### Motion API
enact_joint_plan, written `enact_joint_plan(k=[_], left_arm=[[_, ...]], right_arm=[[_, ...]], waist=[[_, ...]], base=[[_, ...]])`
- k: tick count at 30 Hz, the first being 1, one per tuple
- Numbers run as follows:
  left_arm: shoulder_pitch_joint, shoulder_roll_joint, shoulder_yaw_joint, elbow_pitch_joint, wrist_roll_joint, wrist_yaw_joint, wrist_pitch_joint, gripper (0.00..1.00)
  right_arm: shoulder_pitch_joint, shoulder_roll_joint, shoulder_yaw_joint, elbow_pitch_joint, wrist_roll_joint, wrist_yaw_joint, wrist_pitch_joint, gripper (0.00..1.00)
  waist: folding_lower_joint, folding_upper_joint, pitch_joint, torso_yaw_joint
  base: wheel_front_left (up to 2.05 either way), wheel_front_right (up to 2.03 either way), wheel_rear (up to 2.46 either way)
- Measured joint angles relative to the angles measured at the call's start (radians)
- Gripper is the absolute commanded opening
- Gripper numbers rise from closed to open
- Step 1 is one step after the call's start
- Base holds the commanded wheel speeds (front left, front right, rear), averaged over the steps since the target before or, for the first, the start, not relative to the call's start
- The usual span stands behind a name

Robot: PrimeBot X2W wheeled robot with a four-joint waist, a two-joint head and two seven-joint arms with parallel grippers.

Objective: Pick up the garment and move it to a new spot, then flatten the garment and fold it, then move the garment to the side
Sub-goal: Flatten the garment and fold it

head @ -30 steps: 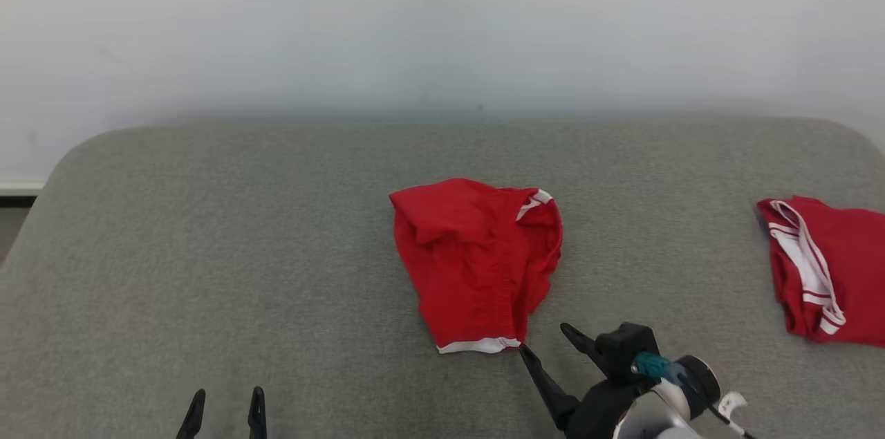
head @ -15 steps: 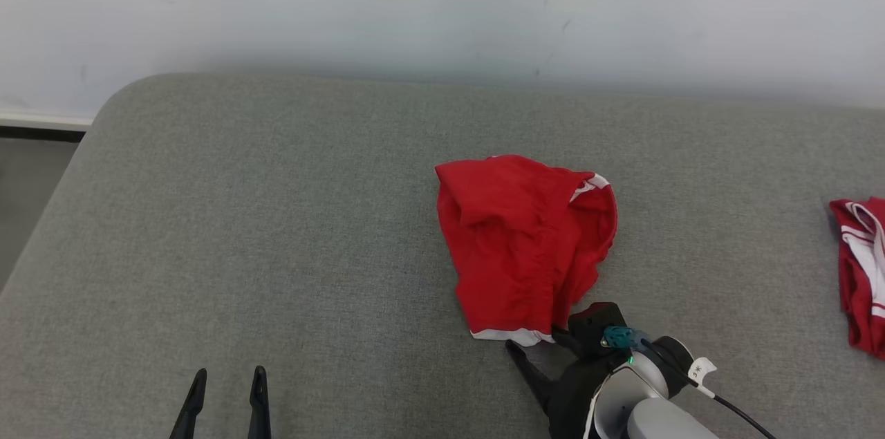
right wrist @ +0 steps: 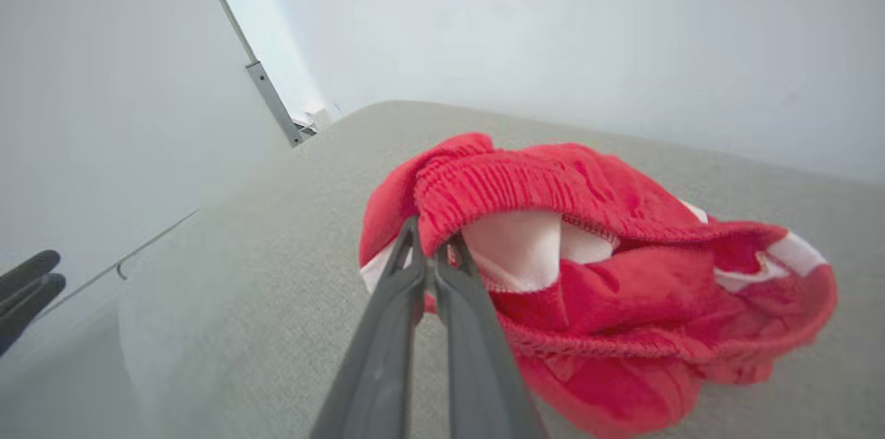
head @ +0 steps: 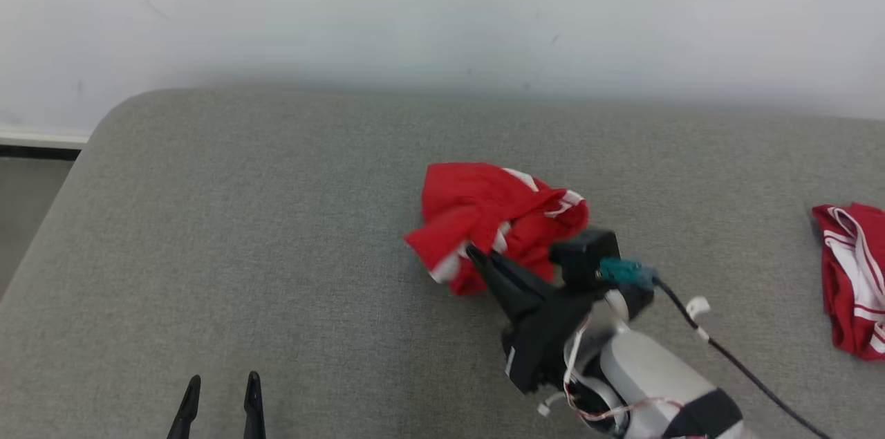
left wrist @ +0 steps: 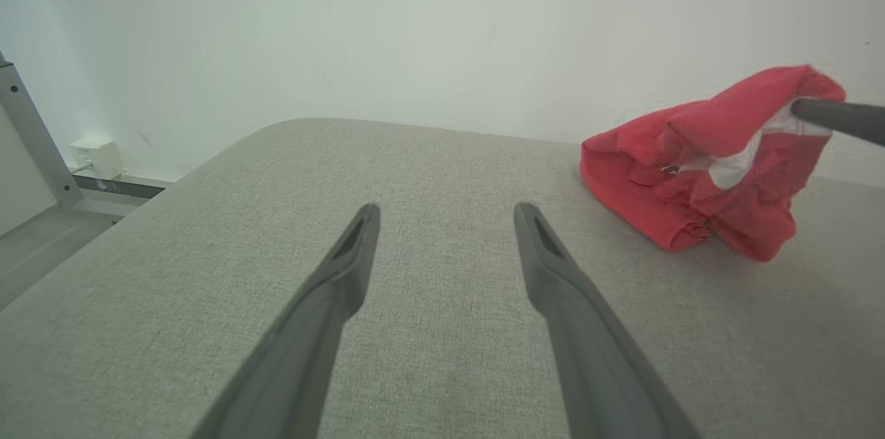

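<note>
Red garment (head: 498, 207) bunching, R hand (head: 474, 252) pinching it; L hand (head: 218, 394) idling wide over open surface (head: 276, 252); head view showing 2nd garment (head: 838, 301) at R edge.

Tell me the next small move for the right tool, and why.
Probably open the right tool, letting the red garment go onto the grey cushion. The tool is shut on the garment's edge, yet most of the cloth lies bunched on the cushion; carrying it sideways now would likely drag it.

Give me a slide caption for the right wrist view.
Right end effector shut on the edge of the bunched red garment, on the grey padded surface.
</note>
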Motion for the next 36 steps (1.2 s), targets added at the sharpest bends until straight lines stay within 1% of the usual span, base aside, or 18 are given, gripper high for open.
enact_joint_plan(k=[4, 8, 13, 14, 16, 18, 19, 21, 23, 24, 25, 27, 28, 29, 30, 31, 33, 36], left_arm=[[0.008, 0.0, -0.001, -0.003, 0.001, 0.0, 0.0, 1.0], [0.011, 0.0, -0.002, -0.004, 0.002, -0.001, 0.0, 1.0], [0.021, -0.001, -0.004, -0.004, 0.003, -0.003, 0.0, 1.0], [0.026, 0.0, -0.003, -0.005, 0.003, -0.006, 0.0, 1.0], [0.029, -0.001, -0.003, -0.008, 0.003, -0.008, 0.0, 1.0], [0.033, 0.0, -0.002, -0.01, 0.003, -0.008, 0.0, 1.0], [0.036, 0.0, -0.002, -0.01, 0.002, -0.008, 0.0, 1.0], [0.04, -0.001, -0.004, -0.009, 0.002, -0.008, 0.0, 1.0], [0.041, 0.0, -0.004, -0.01, 0.001, -0.008, 0.0, 1.0], [0.041, 0.0, -0.006, -0.011, 0.001, -0.007, 0.0, 1.0], [0.041, -0.001, -0.007, -0.012, 0.0, -0.007, 0.0, 1.0], [0.039, -0.001, -0.008, -0.014, 0.0, -0.006, 0.0, 1.0], [0.038, 0.0, -0.008, -0.015, 0.0, -0.004, 0.0, 1.0], [0.037, 0.0, -0.006, -0.016, 0.0, -0.003, 0.0, 1.0], [0.033, 0.0, -0.007, -0.016, 0.0, -0.003, 0.0, 1.0], [0.028, -0.001, -0.007, -0.016, 0.0, -0.003, 0.0, 1.0], [0.023, 0.0, -0.007, -0.016, 0.001, -0.003, 0.0, 1.0], [0.019, 0.0, -0.009, -0.015, 0.001, -0.003, 0.0, 1.0]], right_arm=[[-0.079, 0.006, 0.022, -0.105, 0.06, 0.0, 0.005, 0.0], [-0.169, 0.037, 0.023, -0.188, 0.134, 0.0, 0.003, 0.0], [-0.227, 0.067, -0.054, -0.297, 0.244, 0.0, -0.081, 0.0], [-0.229, 0.069, -0.087, -0.328, 0.282, 0.0, -0.104, 0.0], [-0.218, 0.056, -0.123, -0.334, 0.298, 0.0, -0.112, 0.0], [-0.179, 0.017, -0.169, -0.292, 0.273, 0.0, -0.103, 0.0], [-0.151, -0.012, -0.197, -0.249, 0.237, 0.0, -0.087, 0.0], [-0.094, -0.081, -0.23, -0.138, 0.112, 0.0, -0.024, 0.0], [-0.038, -0.123, -0.29, -0.014, -0.026, 0.0, 0.055, 0.0], [-0.01, -0.136, -0.316, 0.038, -0.092, 0.0, 0.092, 0.0], [0.019, -0.134, -0.351, 0.079, -0.135, 0.0, 0.123, 0.0], [0.062, -0.113, -0.422, 0.129, -0.19, 0.0, 0.161, 0.0], [0.077, -0.1, -0.443, 0.141, -0.225, 0.0, 0.173, 0.12], [0.089, -0.088, -0.466, 0.145, -0.258, 0.0, 0.174, 0.43], [0.1, -0.074, -0.5, 0.147, -0.283, 0.0, 0.175, 0.91], [0.109, -0.063, -0.535, 0.152, -0.301, 0.0, 0.184, 1.0], [0.139, -0.041, -0.588, 0.149, -0.342, 0.0, 0.205, 1.0], [0.175, -0.002, -0.651, 0.111, -0.39, 0.0, 0.222, 1.0]], waist=[[-0.0001, 0.0, -0.019, -0.016], [-0.0002, 0.0, -0.035, -0.028], [-0.0002, 0.0, -0.052, -0.031], [-0.0002, 0.0, -0.056, -0.03], [-0.0002, -0.0001, -0.058, -0.03], [-0.0002, 0.0, -0.058, -0.031], [-0.0002, 0.0, -0.058, -0.032], [-0.0002, 0.0, -0.057, -0.032], [-0.0002, 0.0, -0.054, -0.032], [-0.0002, 0.0, -0.051, -0.033], [-0.0001, 0.0, -0.048, -0.034], [-0.0001, 0.0, -0.041, -0.036], [-0.0001, 0.0, -0.037, -0.038], [-0.0002, 0.0, -0.034, -0.04], [-0.0001, 0.0, -0.03, -0.043], [-0.0001, 0.0, -0.027, -0.046], [-0.0001, 0.0, -0.021, -0.051], [-0.0001, 0.0, -0.016, -0.057]], base=[[0.0, 0.0, 0.0], [0.0, 0.0, 0.0], [0.0, 0.0, 0.0], [0.0, 0.0, 0.0], [0.0, 0.0, 0.0], [0.0, 0.0, 0.0], [0.0, 0.0, 0.0], [0.0, 0.0, 0.0], [0.0, 0.0, 0.0], [0.0, 0.0, 0.0], [0.0, 0.0, 0.0], [0.0, 0.0, 0.0], [0.0, 0.0, 0.0], [0.0, 0.0, 0.0], [0.0, 0.0, 0.0], [0.0, 0.0, 0.0], [0.0, 0.0, 0.0], [0.0, 0.0, 0.0]])
